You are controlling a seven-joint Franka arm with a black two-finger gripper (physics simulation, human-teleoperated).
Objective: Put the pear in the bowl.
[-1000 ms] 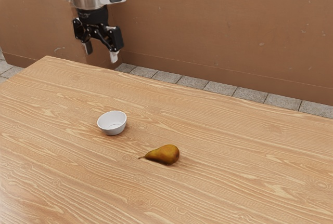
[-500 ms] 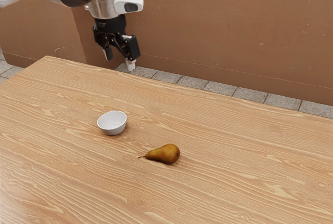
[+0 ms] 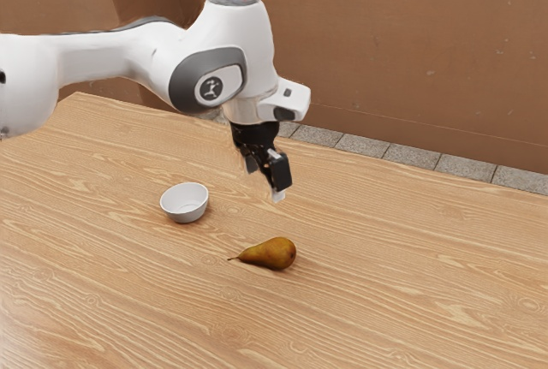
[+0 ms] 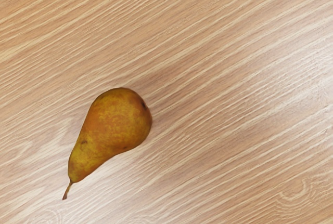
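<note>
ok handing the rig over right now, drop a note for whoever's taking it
Gripper: open, holding nothing, above the table and close to over the pear.
Pear: on its side on the table, stem toward the exterior view's left.
Bowl: upright, empty, on the table to the exterior view's left of the pear.
Done: nothing placed; pear not yet grasped.
Left: lower, grasp pear, lift, carry to bowl, release inside.

This is a plain room, its exact kind unclear: a scuffed brown wall (image 3: 411,52) stands at the far side, grey floor tiles (image 3: 364,145) run along its foot, and a wood-grained table (image 3: 411,300) spreads across the near side.
</note>
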